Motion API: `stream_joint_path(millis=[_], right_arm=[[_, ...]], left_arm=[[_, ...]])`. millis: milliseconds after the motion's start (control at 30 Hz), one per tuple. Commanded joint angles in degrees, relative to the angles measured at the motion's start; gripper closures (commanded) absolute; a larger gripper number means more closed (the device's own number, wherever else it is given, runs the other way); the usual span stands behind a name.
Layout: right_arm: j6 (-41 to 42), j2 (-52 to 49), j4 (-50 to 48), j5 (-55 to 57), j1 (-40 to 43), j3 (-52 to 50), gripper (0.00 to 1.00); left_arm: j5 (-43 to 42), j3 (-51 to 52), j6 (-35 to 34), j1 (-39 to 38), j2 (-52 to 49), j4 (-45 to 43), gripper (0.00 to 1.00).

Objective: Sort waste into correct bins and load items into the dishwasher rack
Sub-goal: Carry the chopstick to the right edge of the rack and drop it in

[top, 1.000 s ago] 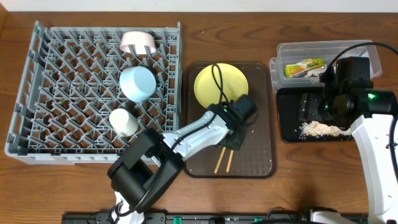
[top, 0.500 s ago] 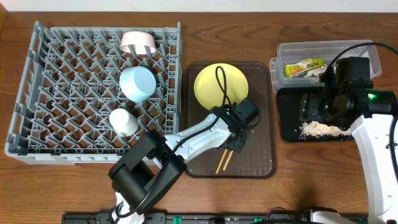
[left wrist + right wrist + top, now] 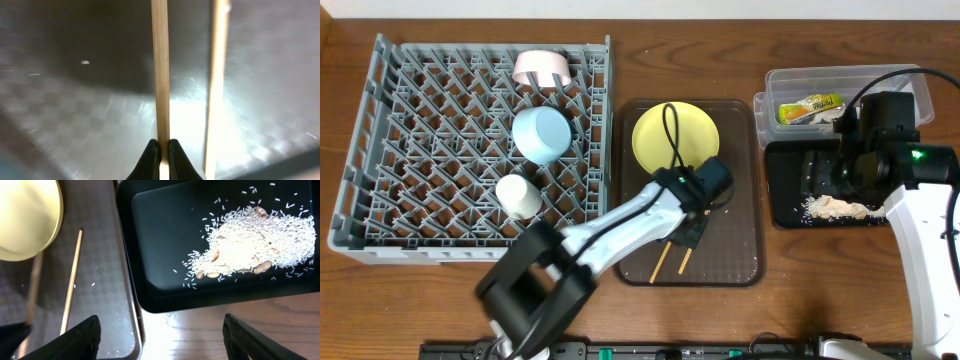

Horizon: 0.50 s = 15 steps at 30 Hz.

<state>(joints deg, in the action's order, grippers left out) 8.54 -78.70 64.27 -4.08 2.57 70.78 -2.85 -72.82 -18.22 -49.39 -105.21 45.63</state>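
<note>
My left gripper [image 3: 693,230] is low over the brown serving tray [image 3: 740,240] and shut on one wooden chopstick [image 3: 160,75]. The other chopstick [image 3: 217,75] lies just to its right; both show in the overhead view [image 3: 660,262]. The yellow-green plate [image 3: 675,135] sits on the same tray. My right gripper [image 3: 830,180] hangs open and empty above the black tray [image 3: 785,210], which holds the rice scraps [image 3: 250,240]. The snack wrapper [image 3: 810,107] lies in the clear tub [image 3: 850,80]. The tissue is not in view.
The grey rack [image 3: 420,150] at left holds the blue bowl [image 3: 540,133], the pinkish bowl [image 3: 541,68] and the white cup [image 3: 519,196]. The brown tray's raised rim lies between the chopsticks and the rack. A few rice grains lie on the brown tray [image 3: 105,255].
My left gripper has shifted slightly over the chopsticks, and one chopstick's near end has swung left on the brown tray. The right arm has not moved.
</note>
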Motion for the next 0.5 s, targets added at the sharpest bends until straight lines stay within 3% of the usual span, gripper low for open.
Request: stream_joint_path(millis=[0,233,467], right_arm=[[-0.48,0.42,0.0,0.0,0.42,0.46,0.24],[-0.48,0.42,0.0,-0.02,0.42,0.46,0.24],[-0.46,0.42,0.02,-0.04,0.42,0.46,0.24]], left_arm=[[0.98,-2.12,3.63,0.48,7.08,0.87,0.94],[8.76,-2.12,3.65,7.39,16.37,0.39,0.94],[9.92,-2.12,8.15,19.74,16.81,-0.96,0.94]])
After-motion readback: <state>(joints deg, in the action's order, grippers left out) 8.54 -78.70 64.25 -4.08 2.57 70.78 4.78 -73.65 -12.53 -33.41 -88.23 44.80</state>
